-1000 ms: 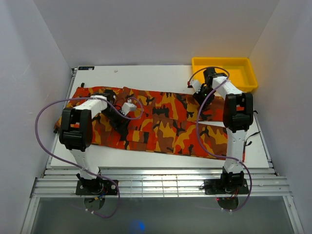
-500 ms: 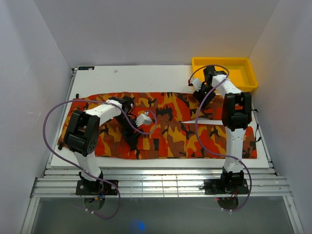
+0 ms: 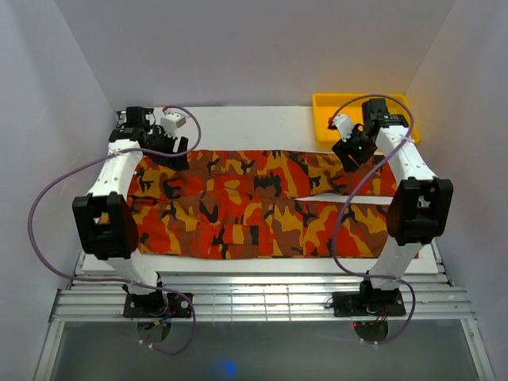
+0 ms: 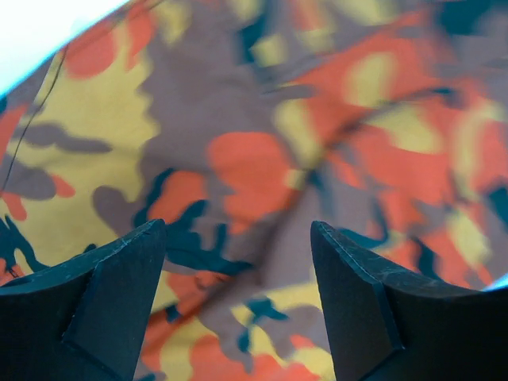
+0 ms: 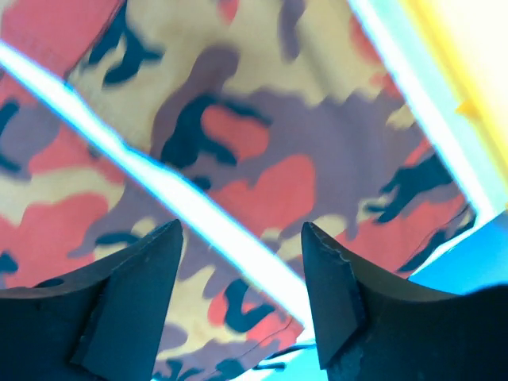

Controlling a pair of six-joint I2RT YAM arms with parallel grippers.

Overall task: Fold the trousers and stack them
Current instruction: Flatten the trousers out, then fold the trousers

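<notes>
The camouflage trousers [image 3: 254,206] lie spread flat across the table, waist to the left and both legs running right, with a thin strip of table showing between the legs. My left gripper [image 3: 165,149] hovers over the far left waist corner. In the left wrist view it [image 4: 238,238] is open, with only printed fabric [image 4: 254,143] beneath it. My right gripper [image 3: 355,157] hangs over the far leg near its cuff. Seen from the right wrist it [image 5: 242,238] is open above the cloth [image 5: 262,182] and holds nothing.
A yellow tray [image 3: 327,101] stands at the back right corner, partly behind the right arm, and its edge [image 5: 476,48] shows in the right wrist view. Purple cables loop off both arms. White walls close in on three sides.
The trousers shifted and now lie flatter and straighter. My left gripper swung from the trousers' middle to the far left corner. The right gripper lifted clear, and both opened wider.
</notes>
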